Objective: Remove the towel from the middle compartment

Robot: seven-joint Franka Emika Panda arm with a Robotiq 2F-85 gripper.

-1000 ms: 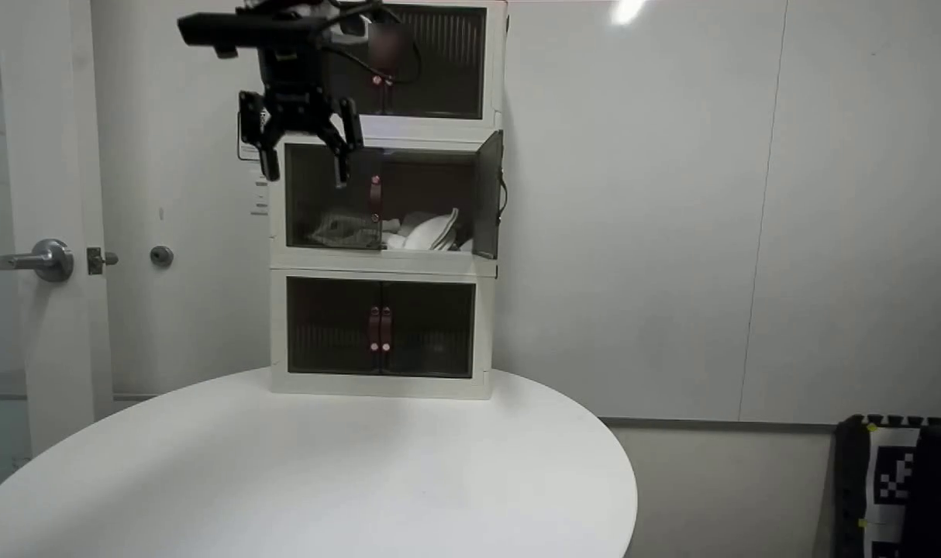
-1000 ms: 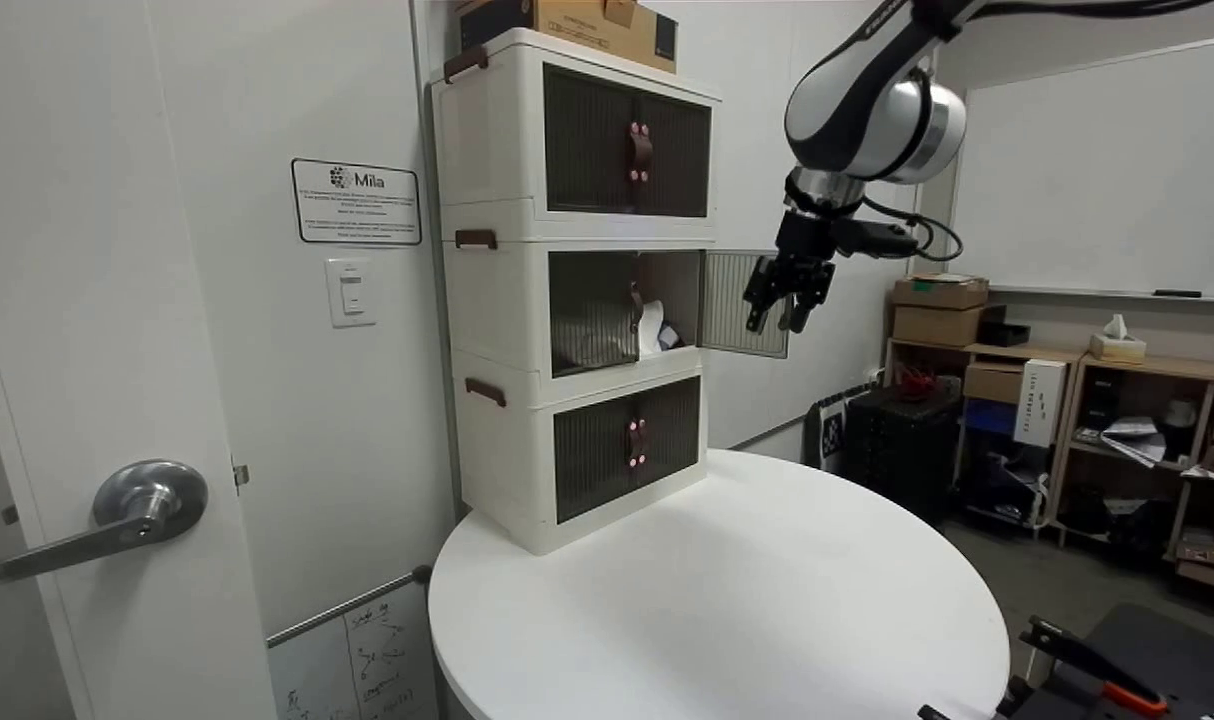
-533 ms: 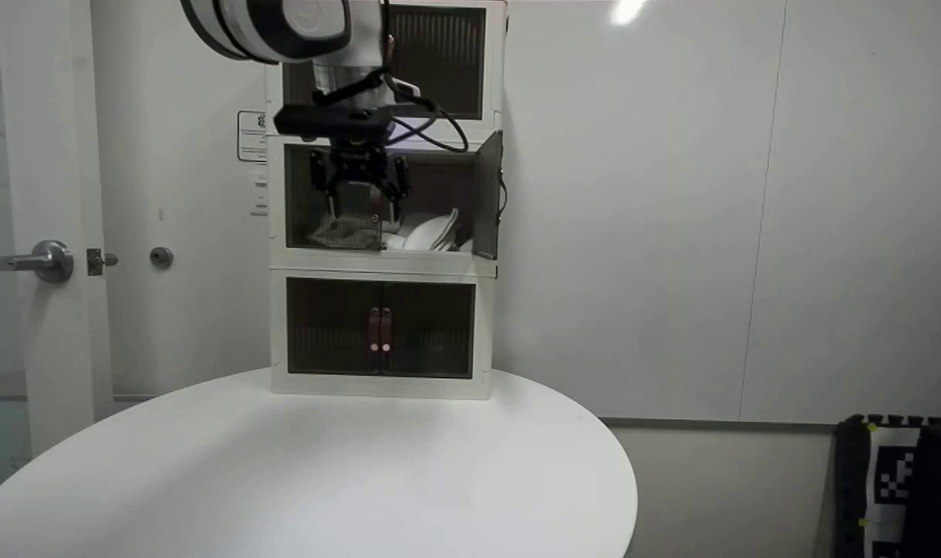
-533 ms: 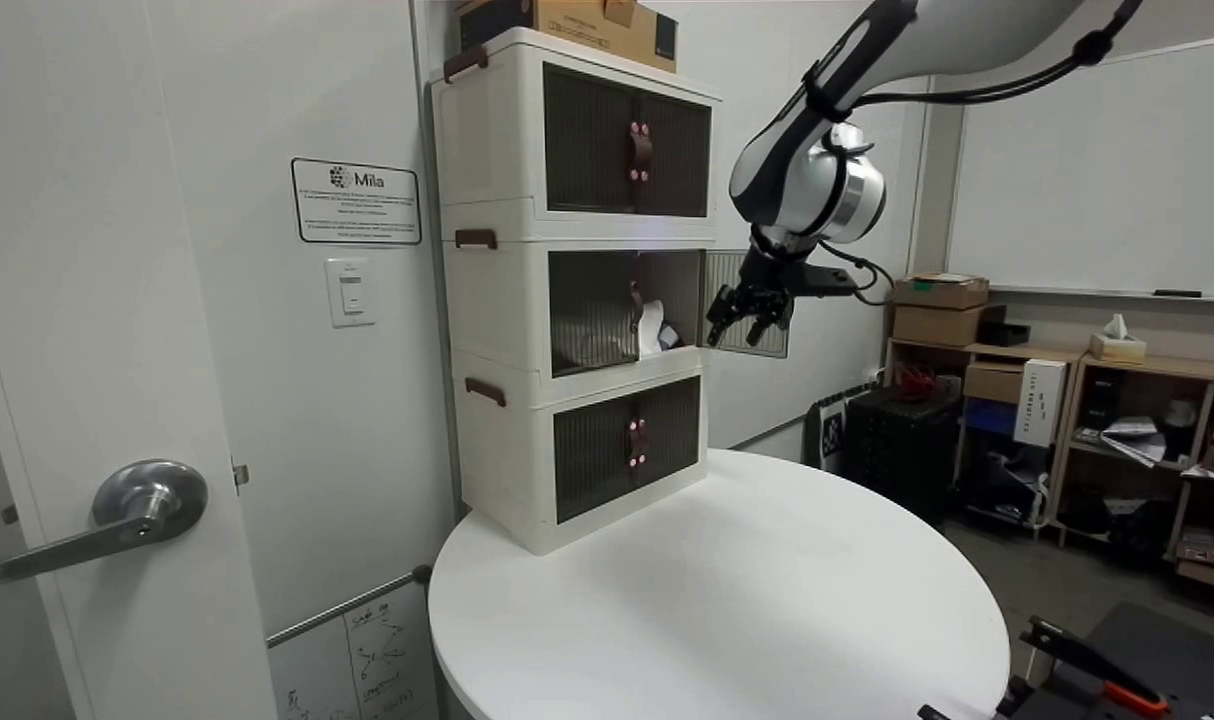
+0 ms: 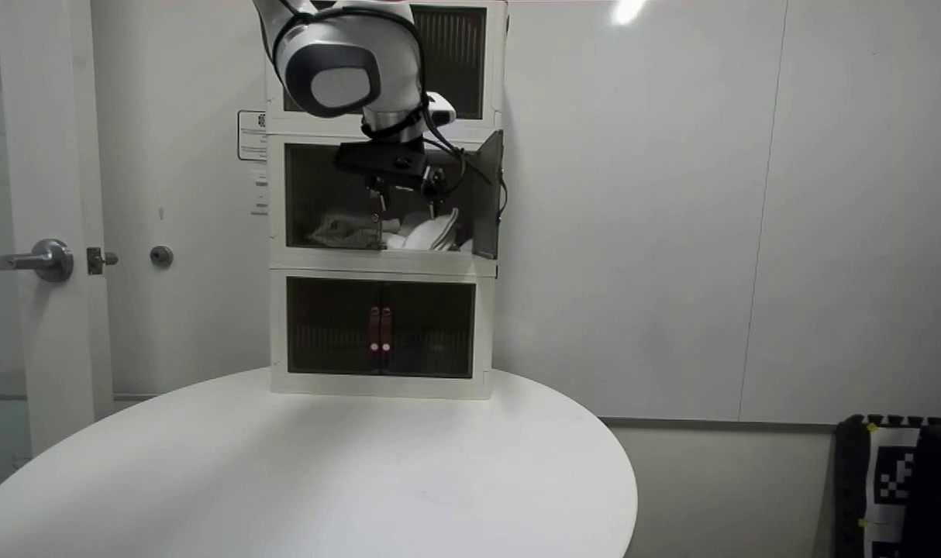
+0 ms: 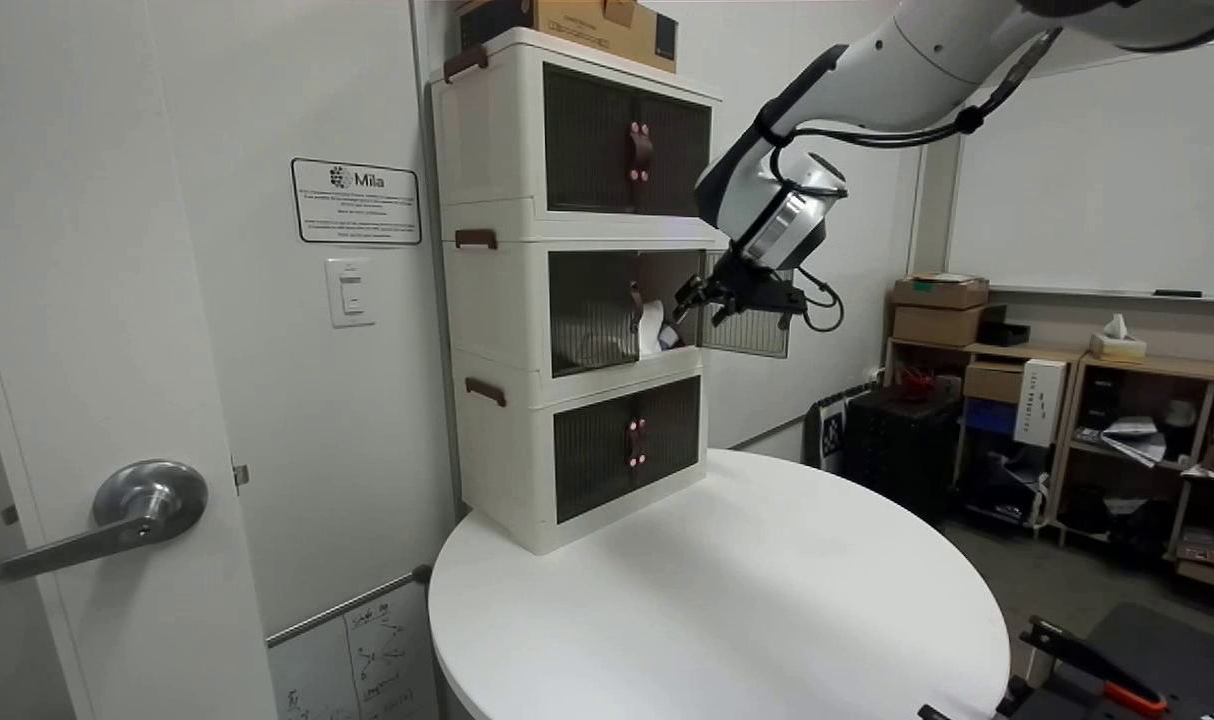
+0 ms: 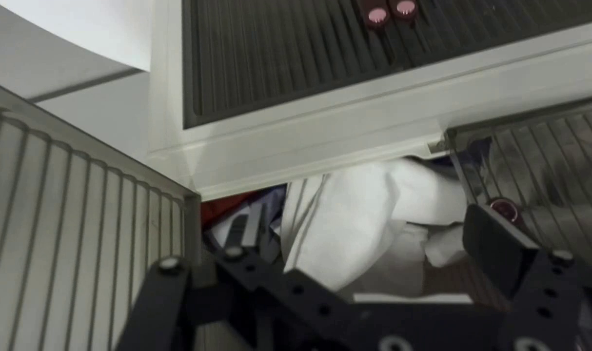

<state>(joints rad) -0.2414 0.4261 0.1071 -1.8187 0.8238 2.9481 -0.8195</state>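
Observation:
The white towel (image 5: pixel 433 231) lies bunched in the middle compartment (image 5: pixel 432 262), behind its open side. It also shows in an exterior view (image 6: pixel 650 328) and in the wrist view (image 7: pixel 345 219). Part of it sits behind the shut door half. My gripper (image 5: pixel 408 208) is open and empty, in front of the compartment's opening and a little above the towel in the picture. In the wrist view the gripper (image 7: pixel 369 224) has its fingers apart, with the towel showing between them, not gripped.
One door (image 7: pixel 81 219) of the middle compartment stands open beside the gripper. The other ribbed door (image 7: pixel 544 161) is shut, with a dark red handle. Red and dark blue items (image 7: pixel 274 200) lie beside the towel. The lower compartment (image 6: pixel 627 440) is shut. A round white table (image 6: pixel 727 600) stands below.
My gripper has come down and across from higher up, towards the cabinet, and now faces the open side of the middle compartment. It has stayed open. The towel has not moved.

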